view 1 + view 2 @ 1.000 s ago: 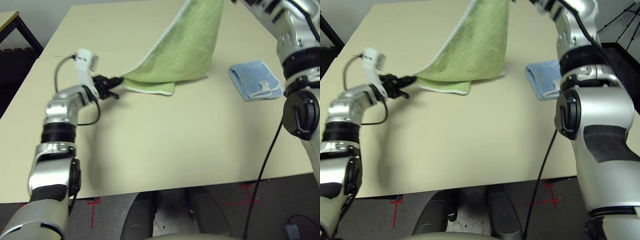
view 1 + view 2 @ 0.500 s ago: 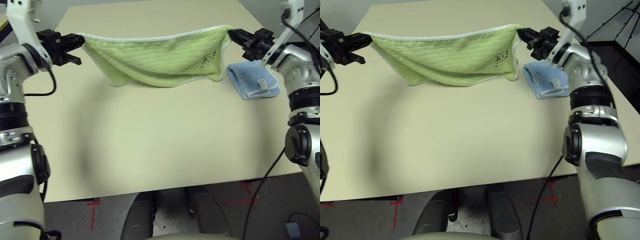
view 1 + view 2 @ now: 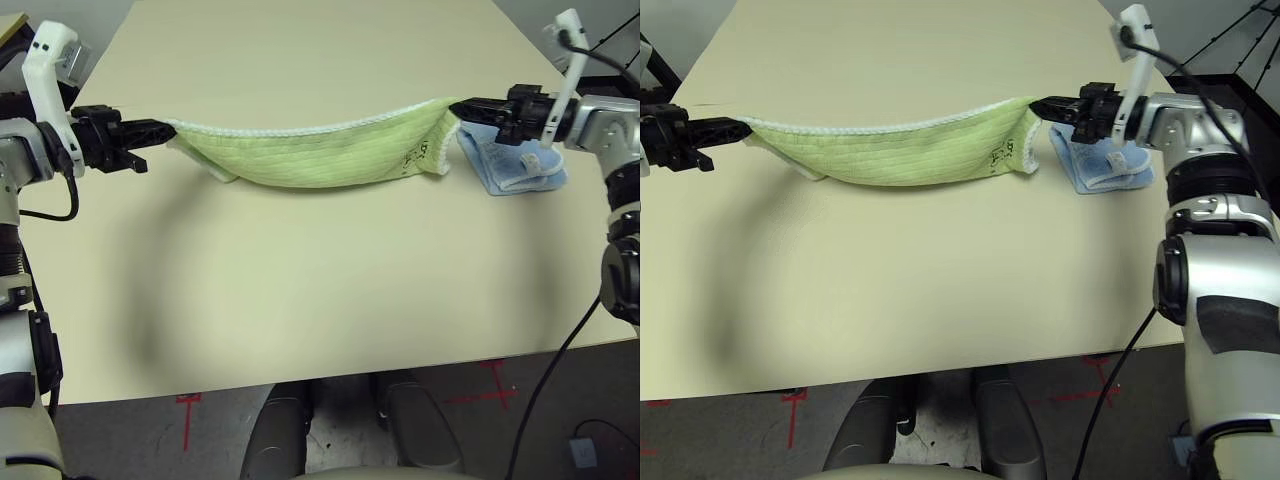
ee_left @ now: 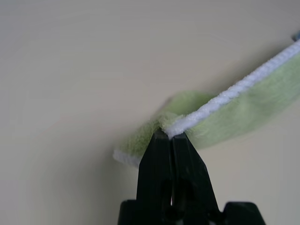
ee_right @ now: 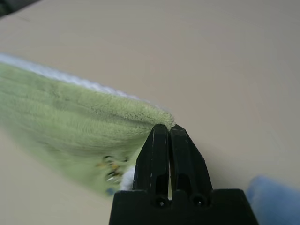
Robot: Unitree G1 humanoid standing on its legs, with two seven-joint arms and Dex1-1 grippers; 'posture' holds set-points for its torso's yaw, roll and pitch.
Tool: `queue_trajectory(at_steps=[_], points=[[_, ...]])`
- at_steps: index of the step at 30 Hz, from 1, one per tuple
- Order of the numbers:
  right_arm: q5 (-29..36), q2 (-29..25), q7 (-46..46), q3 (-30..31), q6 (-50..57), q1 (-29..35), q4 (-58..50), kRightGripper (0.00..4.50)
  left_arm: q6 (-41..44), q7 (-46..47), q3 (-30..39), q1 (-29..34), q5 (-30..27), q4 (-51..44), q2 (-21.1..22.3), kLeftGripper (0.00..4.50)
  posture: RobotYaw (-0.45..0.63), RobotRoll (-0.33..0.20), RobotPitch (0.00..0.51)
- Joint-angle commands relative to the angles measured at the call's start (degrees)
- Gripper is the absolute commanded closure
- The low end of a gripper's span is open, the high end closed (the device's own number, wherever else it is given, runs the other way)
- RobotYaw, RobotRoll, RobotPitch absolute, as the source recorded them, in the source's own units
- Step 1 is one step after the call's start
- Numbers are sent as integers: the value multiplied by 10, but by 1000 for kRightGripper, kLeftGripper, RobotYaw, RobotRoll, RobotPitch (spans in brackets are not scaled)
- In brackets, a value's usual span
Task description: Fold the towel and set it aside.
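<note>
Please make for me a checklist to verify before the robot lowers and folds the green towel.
1. Left pincer shut on a towel corner: ok.
2. Right pincer shut on another corner: ok.
3. Towel edge pulled straight between them: not ok, it sags a little.
4. Light-blue cloth outside the space in front of the towel: ok, off to the right.
5. Towel's lower part touching the table: cannot tell.

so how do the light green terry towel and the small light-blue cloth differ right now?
The light green terry towel is stretched between both grippers; the small light-blue folded cloth lies on the table, ungripped. The towel spans long and sagging; the cloth is a compact, folded stack. The towel has a dark embroidered logo; the cloth, a pale label. Both are fabric.
</note>
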Motion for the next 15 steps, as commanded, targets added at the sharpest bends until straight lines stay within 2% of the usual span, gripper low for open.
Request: queue_trajectory(at_steps=[1,4,5,7,9,12,15], points=[[9,20,-142,-58,-163,-49,38,4500,-204,135,35,-102,39,154,-39,4490,-54,0,226],[36,33,-203,-110,-277,-79,50,4500,-324,193,116,-188,-17,231,-81,4490,-58,0,228],[39,36,-201,-118,-303,-81,49,4500,-362,211,141,-212,-33,245,-92,4490,-59,0,228],[40,41,-178,-121,-323,-73,52,4500,-410,210,149,-225,-31,257,-102,4490,-61,0,229],[32,42,-148,-110,-318,-59,55,4500,-420,185,118,-203,0,261,-102,4490,-65,0,229],[13,42,-91,-83,-275,-30,57,4500,-367,123,61,-138,40,247,-96,4490,-73,0,232],[-36,34,-12,-22,-204,22,50,4500,-275,45,-4,-24,72,175,-76,4490,-73,0,235]])
